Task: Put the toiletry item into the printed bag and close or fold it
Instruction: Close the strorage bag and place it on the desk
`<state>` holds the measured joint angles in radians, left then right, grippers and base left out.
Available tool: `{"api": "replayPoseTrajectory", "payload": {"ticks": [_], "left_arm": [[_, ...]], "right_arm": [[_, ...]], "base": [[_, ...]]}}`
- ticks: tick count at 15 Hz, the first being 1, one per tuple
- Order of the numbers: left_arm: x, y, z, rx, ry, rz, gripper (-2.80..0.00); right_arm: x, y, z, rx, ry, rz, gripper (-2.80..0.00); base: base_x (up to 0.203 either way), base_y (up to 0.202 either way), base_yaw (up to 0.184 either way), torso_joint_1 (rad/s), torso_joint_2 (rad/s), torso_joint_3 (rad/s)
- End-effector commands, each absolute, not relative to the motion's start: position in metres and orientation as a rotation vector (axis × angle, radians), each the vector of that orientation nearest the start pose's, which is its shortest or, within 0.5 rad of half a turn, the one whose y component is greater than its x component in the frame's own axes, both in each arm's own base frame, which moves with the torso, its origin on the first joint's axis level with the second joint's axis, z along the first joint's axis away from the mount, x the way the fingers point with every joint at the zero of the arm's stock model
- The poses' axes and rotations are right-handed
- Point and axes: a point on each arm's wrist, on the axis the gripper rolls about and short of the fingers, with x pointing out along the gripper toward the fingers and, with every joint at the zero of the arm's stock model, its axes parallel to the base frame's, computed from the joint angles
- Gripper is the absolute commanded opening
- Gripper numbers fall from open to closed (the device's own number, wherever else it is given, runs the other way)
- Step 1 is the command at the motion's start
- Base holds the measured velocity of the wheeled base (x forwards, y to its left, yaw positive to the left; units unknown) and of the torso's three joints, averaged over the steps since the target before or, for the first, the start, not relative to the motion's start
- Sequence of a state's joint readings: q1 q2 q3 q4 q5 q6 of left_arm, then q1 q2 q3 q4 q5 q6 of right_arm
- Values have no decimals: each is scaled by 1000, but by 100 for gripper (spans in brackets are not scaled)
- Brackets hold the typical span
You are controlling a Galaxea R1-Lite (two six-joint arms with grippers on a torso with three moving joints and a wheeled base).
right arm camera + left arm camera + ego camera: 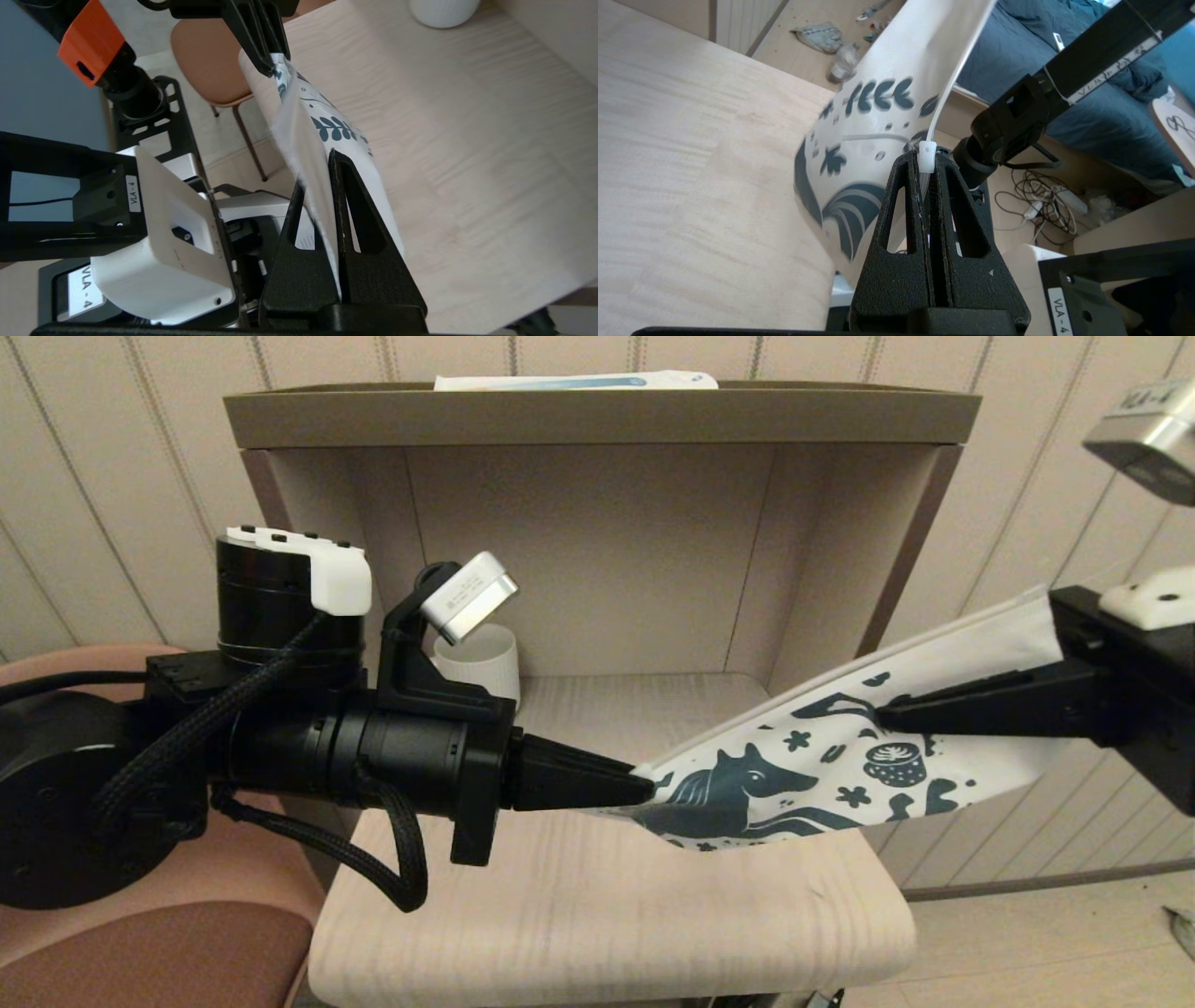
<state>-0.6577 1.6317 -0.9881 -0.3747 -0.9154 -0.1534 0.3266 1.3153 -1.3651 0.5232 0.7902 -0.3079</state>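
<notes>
Head view showed the printed bag [840, 747] stretched above the table [607, 915] between both tools. Left gripper [644, 789] pinched its zip end; right gripper [887, 714] clamped the other end.

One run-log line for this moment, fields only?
left gripper: shut on printed bag | right gripper: shut on printed bag | bag: held above table

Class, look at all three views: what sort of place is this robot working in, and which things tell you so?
Probably a bedroom or a lived-in room at home, not a factory: a light wooden bedside-style table under a beige shelf unit, a blue duvet beyond it, and a brown padded chair alongside.
</notes>
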Motion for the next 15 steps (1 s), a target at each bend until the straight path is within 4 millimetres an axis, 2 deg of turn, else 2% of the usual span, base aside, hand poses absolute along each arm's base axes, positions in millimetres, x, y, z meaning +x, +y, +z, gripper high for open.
{"api": "replayPoseTrajectory", "payload": {"ticks": [1, 15], "left_arm": [[221, -194, 230, -159, 415, -1543, -280], [222, -194, 229, -160, 420, -1542, -280]], "right_arm": [[162, 70, 333, -157, 299, 1149, -280], [148, 49, 343, -150, 241, 1069, -280]], "base": [[0, 0, 0, 0, 0, 0], [0, 0, 0, 0, 0, 0]]}}
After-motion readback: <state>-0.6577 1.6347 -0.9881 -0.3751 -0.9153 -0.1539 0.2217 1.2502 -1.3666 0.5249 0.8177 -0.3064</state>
